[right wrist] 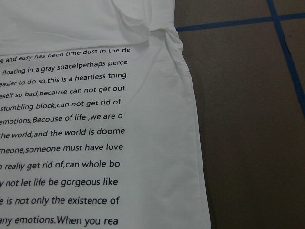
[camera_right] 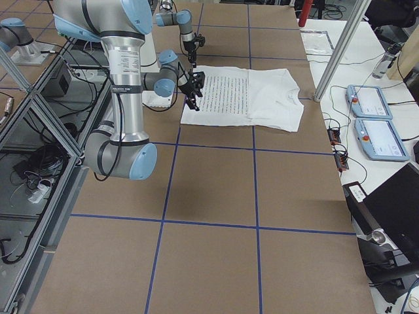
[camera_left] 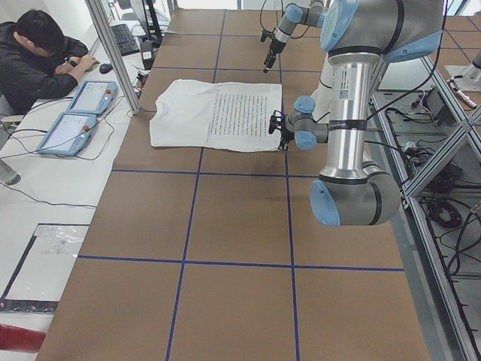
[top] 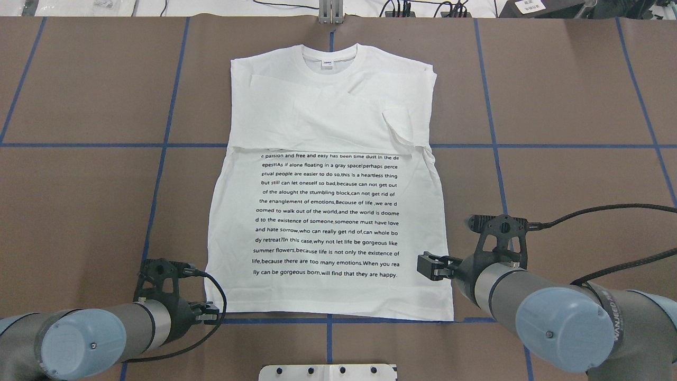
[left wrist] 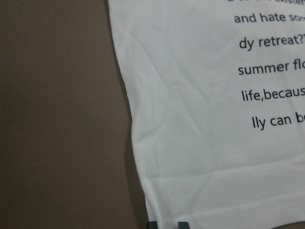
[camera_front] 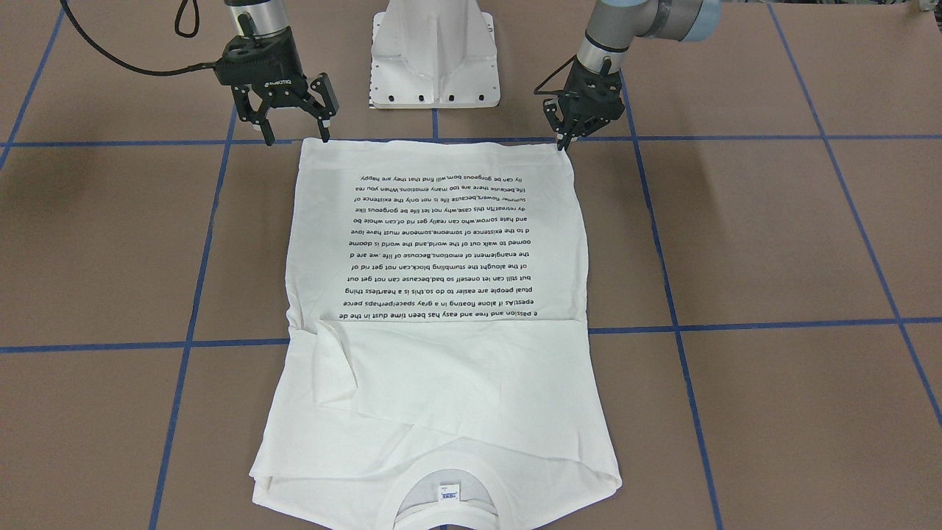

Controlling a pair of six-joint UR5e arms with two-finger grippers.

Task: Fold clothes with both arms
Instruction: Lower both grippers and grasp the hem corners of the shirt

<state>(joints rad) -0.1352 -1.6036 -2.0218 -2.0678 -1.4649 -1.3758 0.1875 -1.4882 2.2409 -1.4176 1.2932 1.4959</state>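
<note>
Finding: the shirt [top: 328, 211] lies flat on the bench [camera_front: 773, 243], printed side up. Its long axis runs straight away from the robot, with the collar [top: 328, 55] at the far end and the hem [top: 328, 316] along the near edge. Both sleeves are folded in across the upper chest.

Left tool [camera_front: 565, 140]: at the hem corner on the robot's left, fingers drawn together. It appears clenched. Whether cloth is caught between the fingers cannot be told, since the wrist view shows only the tips at the hem edge.

Right tool [camera_front: 296, 136]: released, fingers spread, hovering well above the opposite hem corner.

Assessment: each arm is nearer its own corner. The fold should carry the hem along the long axis toward the collar once both corners are held.
</note>
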